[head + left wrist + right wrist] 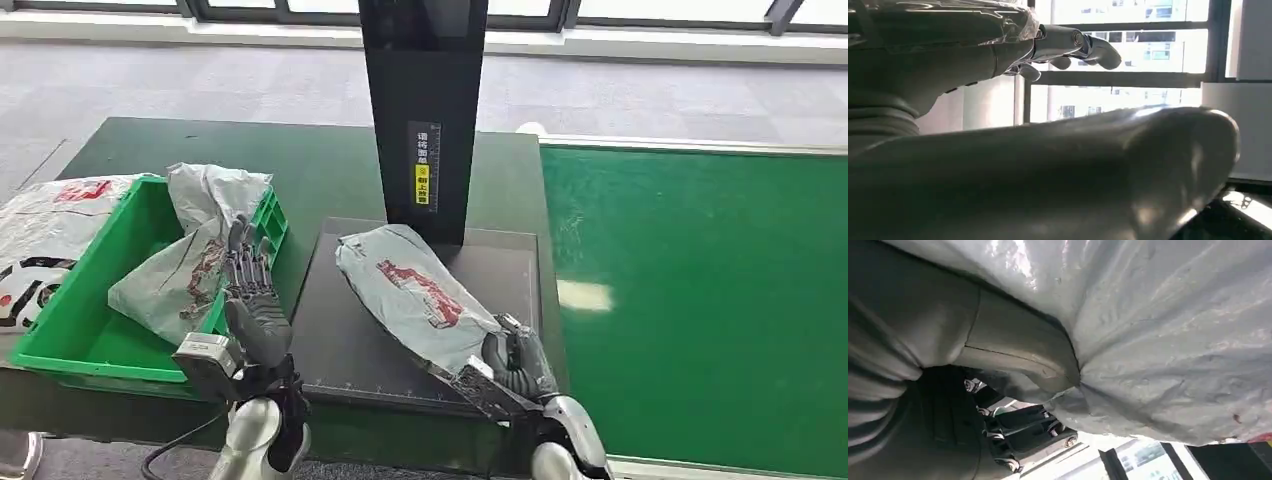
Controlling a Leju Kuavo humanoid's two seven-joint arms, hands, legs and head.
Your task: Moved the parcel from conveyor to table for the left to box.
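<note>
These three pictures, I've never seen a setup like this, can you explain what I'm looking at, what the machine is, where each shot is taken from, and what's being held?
This is a two-armed humanoid robot sorting parcels. The wide picture comes from a camera high on its body, looking down at its own silver arms.

Its right hand grips one end of a grey plastic parcel with red print, which lies on a dark mat in front of a black post. To the right is the green conveyor.

Its left hand holds nothing, fingers apart, beside a green box with another grey bag in it.

The other two pictures come from cameras at the wrists. The left one shows that hand's fingers against windows. The right one shows the thumb pressed into the parcel's crinkled plastic.
</note>
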